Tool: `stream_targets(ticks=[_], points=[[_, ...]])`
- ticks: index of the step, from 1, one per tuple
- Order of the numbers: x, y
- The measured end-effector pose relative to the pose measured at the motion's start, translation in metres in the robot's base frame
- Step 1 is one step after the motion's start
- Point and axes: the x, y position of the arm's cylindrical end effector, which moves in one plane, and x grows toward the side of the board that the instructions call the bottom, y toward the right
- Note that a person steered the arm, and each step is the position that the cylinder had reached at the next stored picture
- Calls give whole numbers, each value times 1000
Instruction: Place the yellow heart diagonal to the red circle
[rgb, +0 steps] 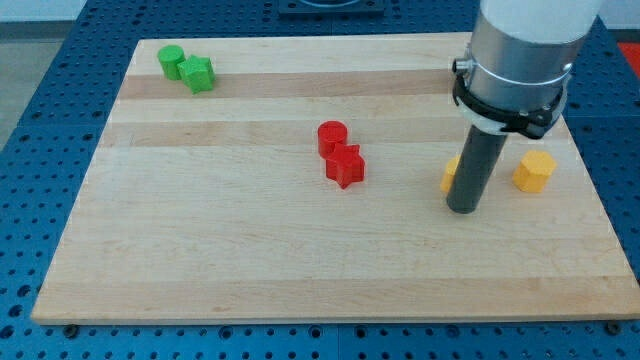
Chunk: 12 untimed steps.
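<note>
Open counter (200, 250) spans the view's bottom and left. Between my tip (464, 208) — touching the partly hidden yellow block (451, 174) — and the red circle (332, 136) lies bare wood; the red star (345, 166) touches the circle's lower side.

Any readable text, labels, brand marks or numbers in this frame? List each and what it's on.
None readable.
The wooden board, red circle, red star, green blocks, yellow blocks and the arm's grey housing carry no print, label or number.
My tip is a plain dark rod, right beside the half-hidden yellow block.
</note>
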Motion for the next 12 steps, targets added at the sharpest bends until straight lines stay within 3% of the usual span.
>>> stream_targets(ticks=[3,6,11,12], points=[[-2,20],[-50,-6],[-238,-132],[-259,-142]])
